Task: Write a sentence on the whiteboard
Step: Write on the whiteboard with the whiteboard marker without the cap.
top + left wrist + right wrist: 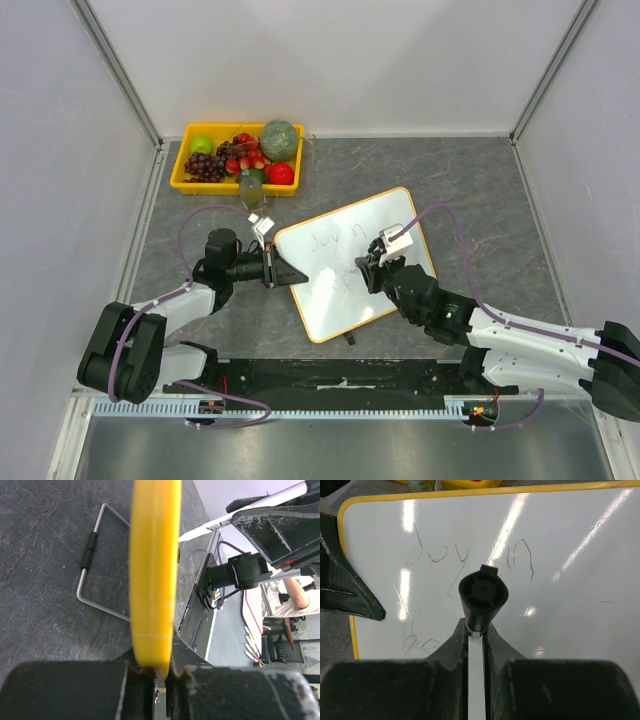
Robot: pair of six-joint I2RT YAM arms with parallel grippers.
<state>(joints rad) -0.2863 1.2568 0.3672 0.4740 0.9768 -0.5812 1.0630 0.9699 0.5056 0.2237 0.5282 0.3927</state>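
The whiteboard [340, 300] sits at the centre of the table [480, 190]. The left claw [288, 272] is clenched on its 9 o'clock edge. The right claw [368, 268] grasps a marker [482, 597] over the sentence [470, 555].

The left arm [150, 320] starts at the lower left of the top view. Its elbow is folded and its forearm reaches right toward the middle of the frame. The left gripper [284, 271] lies roughly level, jaws pinched tight on the yellow edge of the whiteboard [340, 300]. The right arm [520, 335] stretches low from the lower right corner up and to the left. The right gripper [371, 266] points toward the centre, jaws closed narrowly around a black marker [482, 596].
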